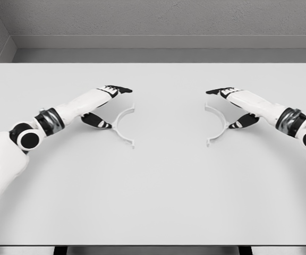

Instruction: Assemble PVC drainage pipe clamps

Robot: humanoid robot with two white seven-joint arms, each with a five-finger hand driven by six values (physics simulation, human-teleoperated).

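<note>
Two clamp halves lie well apart on the worktop: left clamp half at 10 o'clock, right clamp half at 2 o'clock, open sides facing. Your left hand and right hand straddle them, fingers wide, holding nothing. Close evenly on each arc; keep both flat.

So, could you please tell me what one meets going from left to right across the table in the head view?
Left hand → left clamp half → right clamp half → right hand, all over the white table.
</note>
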